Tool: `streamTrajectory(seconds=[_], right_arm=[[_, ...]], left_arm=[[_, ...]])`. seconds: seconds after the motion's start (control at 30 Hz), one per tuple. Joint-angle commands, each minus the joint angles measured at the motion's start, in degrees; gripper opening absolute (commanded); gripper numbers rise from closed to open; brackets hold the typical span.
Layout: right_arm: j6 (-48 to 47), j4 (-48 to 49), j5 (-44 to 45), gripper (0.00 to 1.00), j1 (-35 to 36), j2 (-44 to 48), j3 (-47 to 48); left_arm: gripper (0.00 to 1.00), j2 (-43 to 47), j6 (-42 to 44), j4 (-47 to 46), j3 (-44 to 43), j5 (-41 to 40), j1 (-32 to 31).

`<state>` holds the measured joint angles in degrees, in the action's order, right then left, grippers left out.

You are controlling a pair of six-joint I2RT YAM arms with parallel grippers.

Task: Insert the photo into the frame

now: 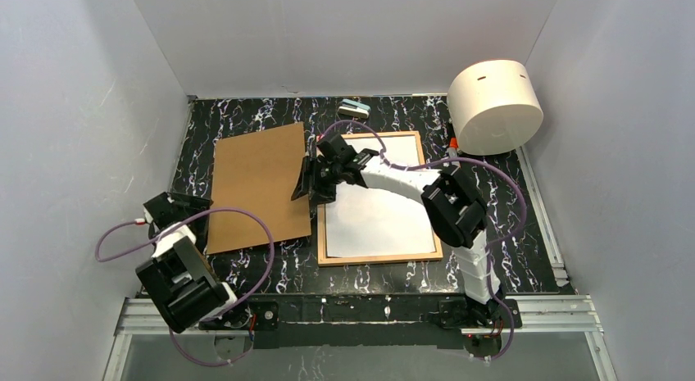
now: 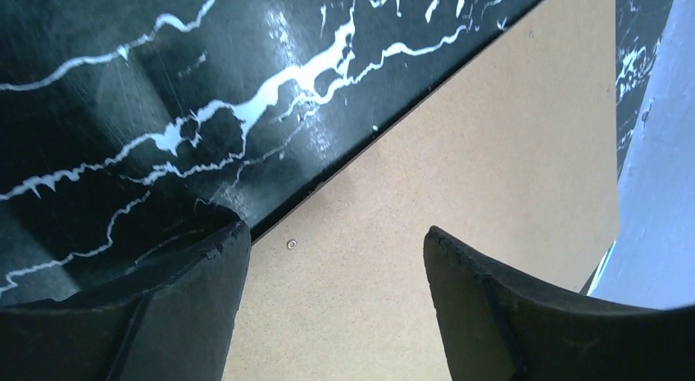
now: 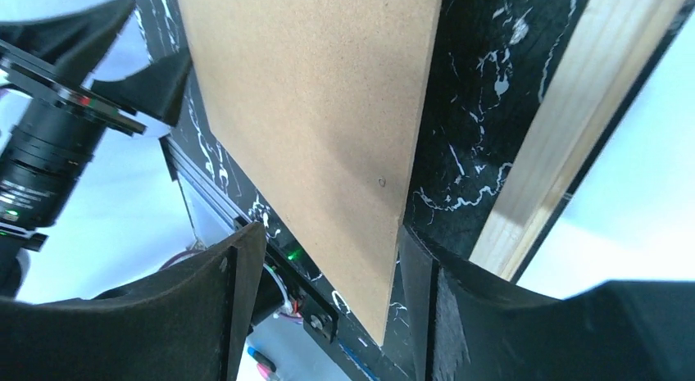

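Lying white side up, the photo (image 1: 369, 225) sits inside the frame (image 1: 377, 256), which rests flat on the black marbled table (image 1: 246, 270), right of centre. The print fills the frame almost to its light-wood edging, and none of its picture side shows. The right arm crosses over the frame's whole width and hides a strip of the sheet.

Just left of the frame, with a narrow band of table between them, lies 1 brown cardboard board (image 1: 254, 184), set at a slight angle.

The right gripper (image 1: 310, 184) hangs over that band at the board's right edge. In the right wrist view its 2 fingers are spread wide, with the board's edge and near corner showing in the gap. Nothing is pinched, and I cannot tell whether either finger touches the board. The left gripper (image 1: 184, 207) is at the board's near left side. The left wrist view shows its jaws apart over the board's edge and bare table, holding nothing.

At the far right, 1 white round tub (image 1: 496, 106) lies tilted on its side, and its inside is hidden. A small grey object (image 1: 354, 109) sits at the far edge, too small to identify.
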<state>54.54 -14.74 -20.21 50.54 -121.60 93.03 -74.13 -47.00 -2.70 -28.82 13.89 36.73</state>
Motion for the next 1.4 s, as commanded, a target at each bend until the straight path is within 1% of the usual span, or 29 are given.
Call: streamTrajectory(seconds=[0.0,0.13,0.23,0.33,0.43,0.53,0.67,0.77,0.93,1.07,1.13,1.2,1.37], right_arm=[[3.3,7.6,-1.6,0.66,1.3,5.3,-0.6],[4.3,4.6,2.6,0.63,0.8,7.9,-4.0],[5.0,3.2,5.7,0.62,0.3,9.5,-6.9],[5.8,2.4,7.7,0.6,-0.4,11.1,-9.9],[6.1,2.7,8.8,0.6,-0.8,12.6,-12.5],[5.8,2.3,10.1,0.6,-1.2,13.0,-13.9],[5.6,0.2,12.6,0.59,-2.2,12.9,-15.0],[5.3,-1.8,14.7,0.6,-3.0,13.4,-15.1],[3.5,-1.3,17.1,0.64,-4.3,13.4,-15.2],[0.5,-2.9,19.8,0.68,-5.7,11.4,-12.3],[-1.1,-3.3,22.9,0.69,-6.1,10.7,-11.1],[-2.6,-2.9,24.1,0.7,-6.6,9.9,-10.2],[-6.1,2.1,22.0,0.69,-7.1,8.9,-9.8]], left_arm=[[0.74,0.8,-3.9,14.9,5.2,11.8,-5.1],[0.73,4.1,-5.1,16.0,5.1,8.1,-12.2],[0.73,4.1,-5.5,16.0,4.8,7.6,-14.3],[0.73,3.2,-4.7,16.2,4.6,7.7,-14.7],[0.74,2.1,-3.9,15.2,4.9,9.4,-15.4],[0.74,0.2,-1.6,15.4,4.8,11.2,-15.9],[0.75,-2.4,0.9,16.8,4.4,11.2,-15.9],[0.75,-3.3,2.0,17.6,3.5,10.7,-15.9],[0.76,-4.2,3.9,19.7,0.9,8.6,-15.9],[0.77,-5.7,5.2,20.7,0.2,7.3,-15.9],[0.77,-6.5,5.6,20.9,0.2,7.2,-15.9],[0.77,-7.0,6.3,21.2,0.0,7.2,-15.9],[0.78,-7.4,8.5,23.4,-1.6,5.5,-15.9]])
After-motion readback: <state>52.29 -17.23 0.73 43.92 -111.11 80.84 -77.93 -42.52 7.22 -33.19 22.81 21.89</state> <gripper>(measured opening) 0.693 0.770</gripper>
